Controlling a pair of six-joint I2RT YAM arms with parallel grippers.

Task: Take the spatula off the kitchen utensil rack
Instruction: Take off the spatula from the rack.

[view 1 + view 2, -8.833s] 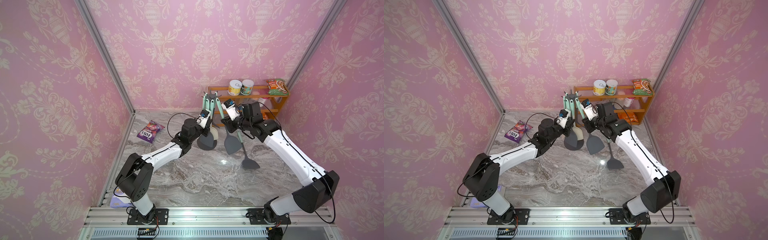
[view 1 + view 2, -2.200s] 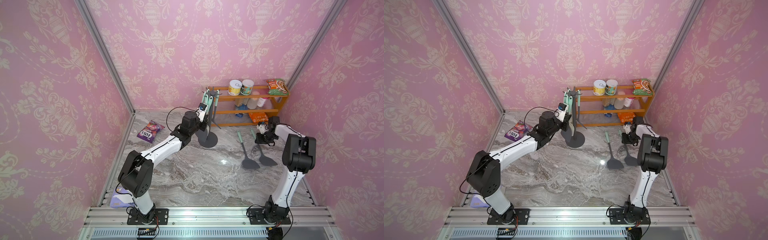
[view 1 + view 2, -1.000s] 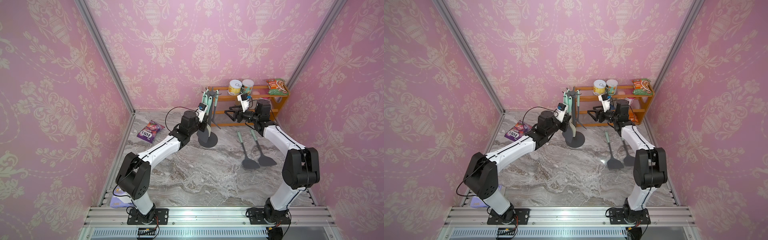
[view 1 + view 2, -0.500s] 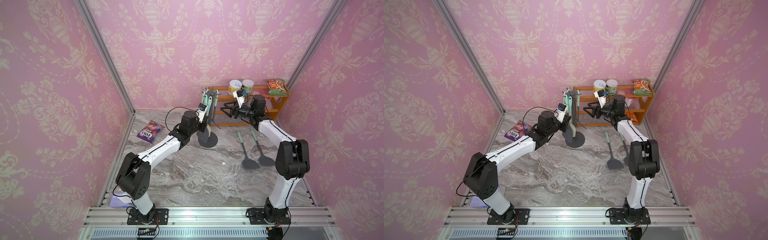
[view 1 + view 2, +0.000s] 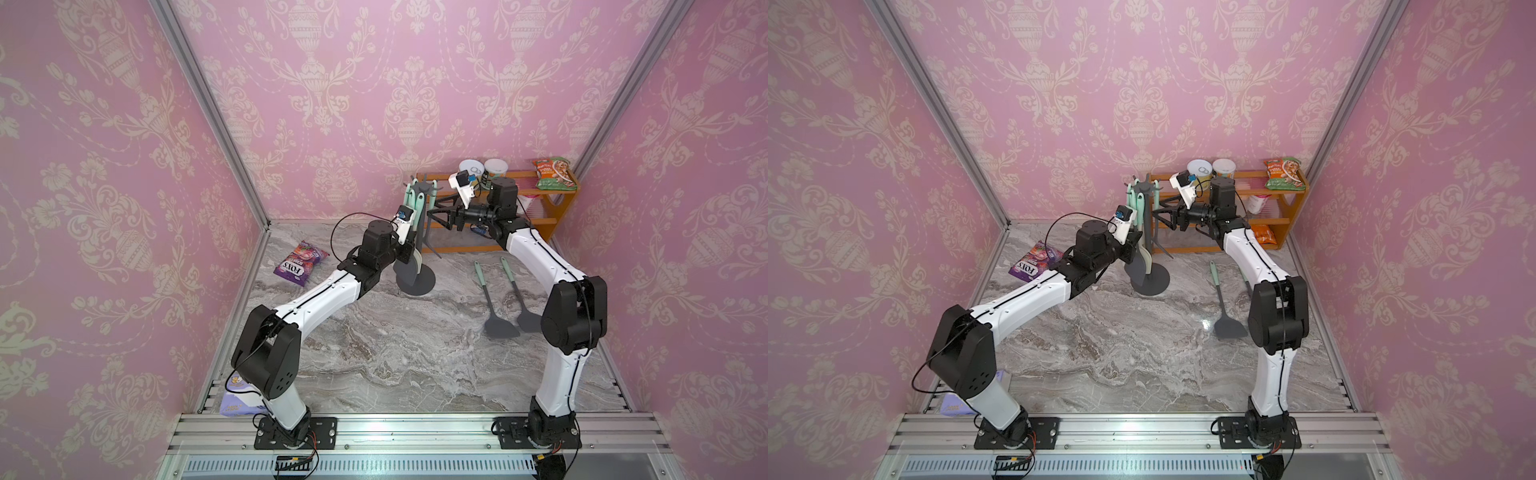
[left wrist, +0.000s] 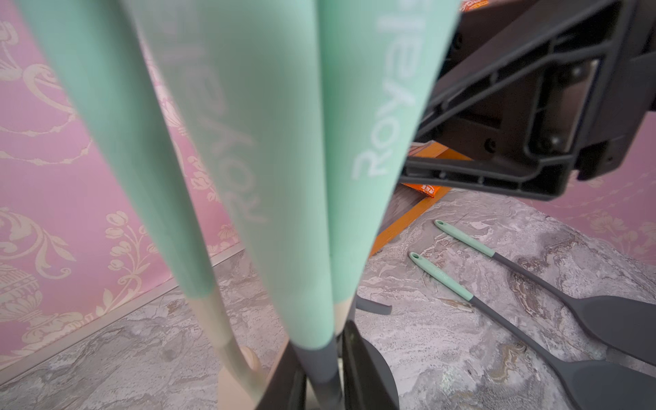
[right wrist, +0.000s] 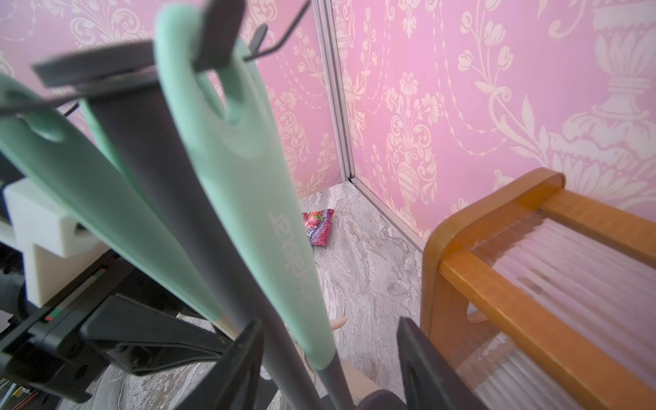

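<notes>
L: left gripper [image 5: 407,251] clamped on kitchen utensil rack [image 5: 420,283], I steady it | R: right gripper [image 7: 330,340] half-open around hanging spatula [image 7: 248,213], nothing gripped

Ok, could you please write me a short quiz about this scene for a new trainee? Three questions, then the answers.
1. True or false: the right gripper stands open near the top of the kitchen utensil rack.
2. How many utensils lie flat on the table?
3. Where is the purple candy bag? A: on the table. B: on the orange shelf. C: hanging on the rack.
Key: 1 true; 2 two; 3 A.
</notes>
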